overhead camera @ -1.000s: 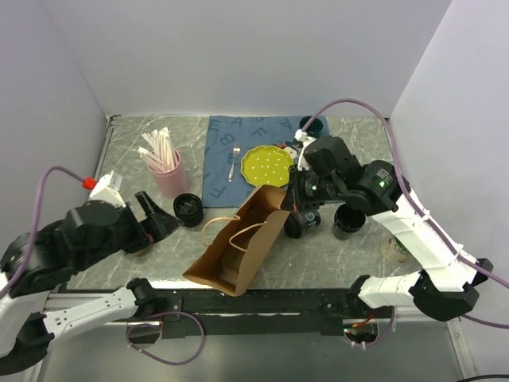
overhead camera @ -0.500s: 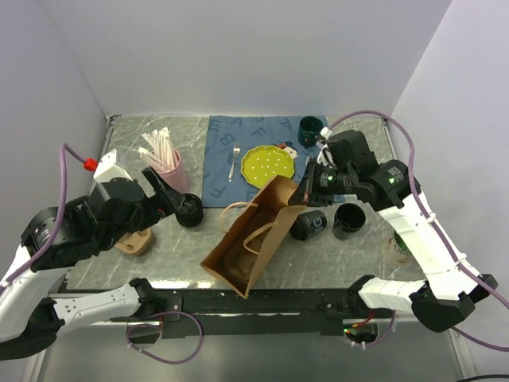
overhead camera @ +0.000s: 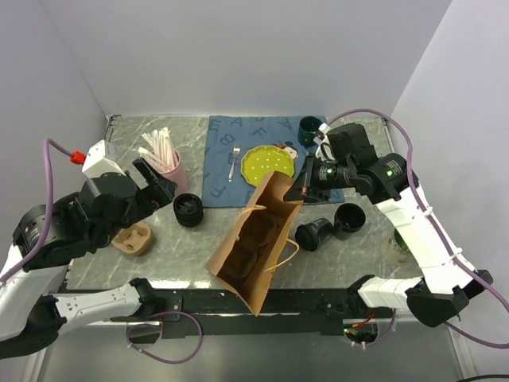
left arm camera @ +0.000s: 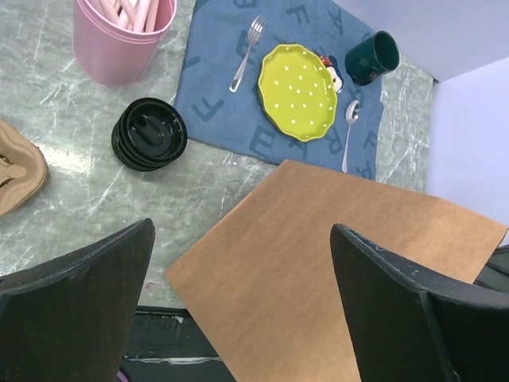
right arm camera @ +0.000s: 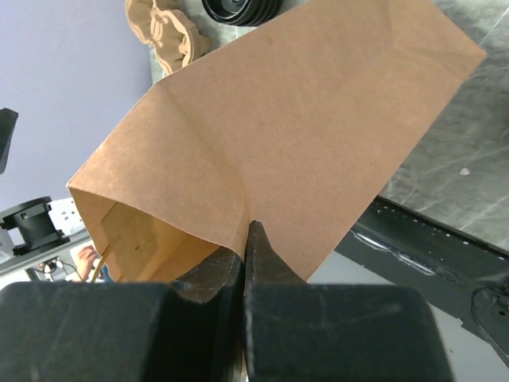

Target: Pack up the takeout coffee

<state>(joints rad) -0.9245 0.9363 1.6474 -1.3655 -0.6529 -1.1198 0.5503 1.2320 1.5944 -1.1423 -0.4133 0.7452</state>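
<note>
My right claw (right arm camera: 248, 232) pinches the paper bag (right arm camera: 302, 135); my left claw (left arm camera: 238, 239) gapes empty. Only overhead shows the tipped black cup (overhead camera: 315, 234).

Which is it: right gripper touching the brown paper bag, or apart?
Touching. The right wrist view shows the right gripper shut on the rim of the brown paper bag.

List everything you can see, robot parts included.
paper bag: one, brown, centre front
tipped cup: one, black, right of bag
upright cup: one, black, further right
lids: one stack, black, left of bag
straw cup: one, pink, back left
placemat: one, blue, back centre
plate: one, yellow-green, on placemat
fork: one, silver, left of plate
spoon: one, silver, right of plate
mug: one, dark green, back right
pulp tray: one, tan, front left
left fingers: two, black, open
right fingers: two, black, shut on bag's edge
</note>
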